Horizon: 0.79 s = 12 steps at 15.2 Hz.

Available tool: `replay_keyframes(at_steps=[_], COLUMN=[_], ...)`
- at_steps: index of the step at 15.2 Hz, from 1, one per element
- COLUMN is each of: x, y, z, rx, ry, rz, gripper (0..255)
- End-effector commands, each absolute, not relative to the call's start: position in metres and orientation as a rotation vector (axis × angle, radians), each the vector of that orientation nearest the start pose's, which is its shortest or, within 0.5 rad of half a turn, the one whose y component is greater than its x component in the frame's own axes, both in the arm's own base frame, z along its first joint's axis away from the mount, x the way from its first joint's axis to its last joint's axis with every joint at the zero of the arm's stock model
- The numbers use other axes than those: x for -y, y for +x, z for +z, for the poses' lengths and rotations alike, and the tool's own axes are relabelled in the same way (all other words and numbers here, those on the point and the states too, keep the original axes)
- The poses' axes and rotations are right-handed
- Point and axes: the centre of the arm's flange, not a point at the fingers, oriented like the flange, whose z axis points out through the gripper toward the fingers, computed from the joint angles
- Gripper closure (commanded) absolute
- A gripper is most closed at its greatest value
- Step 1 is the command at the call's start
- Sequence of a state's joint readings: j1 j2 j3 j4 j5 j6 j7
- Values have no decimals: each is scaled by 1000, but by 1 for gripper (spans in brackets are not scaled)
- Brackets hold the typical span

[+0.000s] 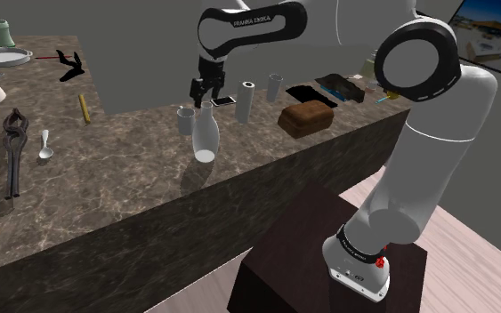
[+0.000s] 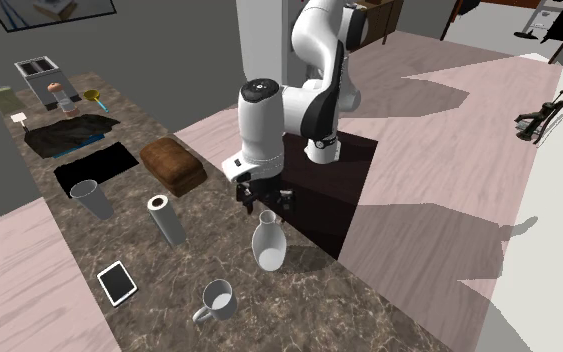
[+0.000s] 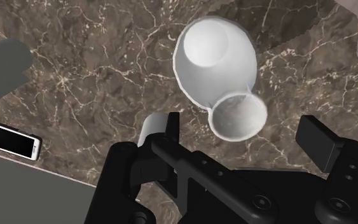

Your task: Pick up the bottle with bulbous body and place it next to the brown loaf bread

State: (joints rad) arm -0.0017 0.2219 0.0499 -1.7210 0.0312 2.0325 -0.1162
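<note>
Fingers (image 3: 165, 127) of the gripper (image 3: 241, 130) are being held apart, with nothing being clasped between them. The gripper (image 1: 206, 92) is being hovered just above the mouth of the white bottle (image 1: 206, 138), which is being borne upright on the counter (image 1: 124, 187). In the wrist view the bottle (image 3: 215, 60) mouth is being framed between the fingers without being touched.

Hazards being judged from this position:

1. Tipping. If the descent is being made off-centre, one finger is likely to be met first and the neck is likely to be pushed aside. The bottle (image 2: 267, 245) is being supported on a small base under a wide body.
2. Slipping. If only the narrow, flared neck is being clamped, the heavy body may be swung or dropped while being carried.
3. Collision. The loaf (image 1: 305, 117) is being shown to the shoulder view's right of the bottle, and a cylinder (image 1: 245, 100) is being shown between the two. A mug (image 1: 185, 119) is being shown just to the left. Either may be struck if the bottle is being moved low.
4. Misplacement. If the release is being made too close, the bottle may be set against or on the loaf (image 2: 173, 165).
</note>
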Motion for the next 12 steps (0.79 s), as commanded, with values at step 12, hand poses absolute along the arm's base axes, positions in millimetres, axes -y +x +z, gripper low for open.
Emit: replay_keyframes(at_steps=[12], x=[-32], y=[639], z=[428], rx=[234], ry=[-3094], rz=[-141], gripper=[0])
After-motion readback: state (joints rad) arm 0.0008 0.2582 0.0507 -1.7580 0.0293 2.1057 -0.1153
